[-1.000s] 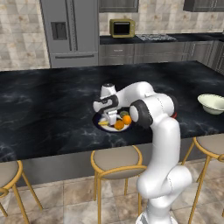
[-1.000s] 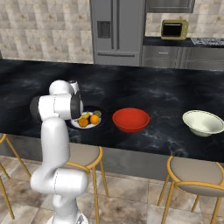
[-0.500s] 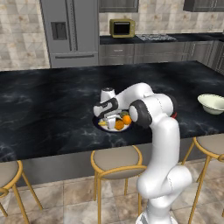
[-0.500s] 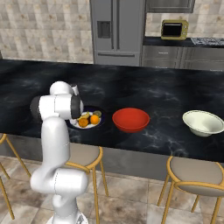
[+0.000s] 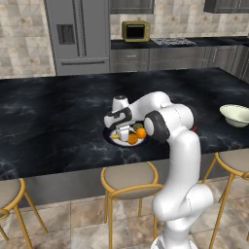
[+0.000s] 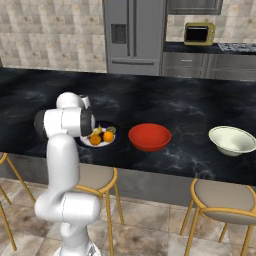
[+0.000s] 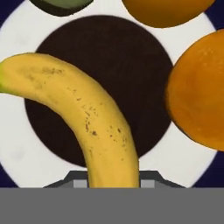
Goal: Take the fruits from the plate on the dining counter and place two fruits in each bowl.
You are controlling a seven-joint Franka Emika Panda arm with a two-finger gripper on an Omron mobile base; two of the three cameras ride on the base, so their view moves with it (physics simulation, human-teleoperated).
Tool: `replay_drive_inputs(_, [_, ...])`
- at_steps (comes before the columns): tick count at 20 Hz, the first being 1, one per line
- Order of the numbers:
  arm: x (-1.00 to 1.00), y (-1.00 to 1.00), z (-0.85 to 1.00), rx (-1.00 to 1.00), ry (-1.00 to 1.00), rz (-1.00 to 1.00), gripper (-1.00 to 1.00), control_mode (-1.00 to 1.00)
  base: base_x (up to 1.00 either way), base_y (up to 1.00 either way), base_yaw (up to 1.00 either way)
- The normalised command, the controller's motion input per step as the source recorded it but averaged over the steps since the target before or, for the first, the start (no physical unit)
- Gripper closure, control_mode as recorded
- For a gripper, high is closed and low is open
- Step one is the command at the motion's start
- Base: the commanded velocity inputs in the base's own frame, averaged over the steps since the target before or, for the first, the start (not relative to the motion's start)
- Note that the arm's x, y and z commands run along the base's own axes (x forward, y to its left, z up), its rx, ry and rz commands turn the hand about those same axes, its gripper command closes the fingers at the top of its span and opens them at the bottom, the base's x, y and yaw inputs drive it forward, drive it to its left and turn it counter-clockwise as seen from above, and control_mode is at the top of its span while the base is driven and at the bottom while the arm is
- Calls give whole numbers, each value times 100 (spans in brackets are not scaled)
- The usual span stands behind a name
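The banana runs straight up from between the finger tips of the gripper, whose jaws are pinched onto its near end — it lies curved across the dark centre of the plate. Beside it sit two orange fruits and a green one, all on that plate on the black dining counter. The red bowl stands just beside the plate — the cream bowl well apart.

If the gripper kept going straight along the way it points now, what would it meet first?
The banana: it already lies between the tips of the gripper, which looks shut on it. Directly beyond is the plate, though how far is unclear.
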Motion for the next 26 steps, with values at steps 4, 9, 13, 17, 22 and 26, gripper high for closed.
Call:
replay_drive_inputs(4, [0, -7, 66, 0, 0, 3, 100, -100, 0, 0, 0])
replay_drive_inputs(9, [-21, -33, 77, 0, 0, 5, 100, -100, 0, 0, 0])
replay_drive_inputs(13, [-42, -67, 44, 0, 0, 17, 100, -100, 0, 0, 0])
replay_drive_inputs(17, [-37, -83, 23, 0, 0, 27, 100, -100, 0, 0, 0])
replay_drive_inputs(22, [-23, -87, 23, 0, 0, 28, 100, -100, 0, 0, 0])
replay_drive_inputs(26, [-22, -85, 19, 0, 0, 32, 100, -100, 0, 0, 0])
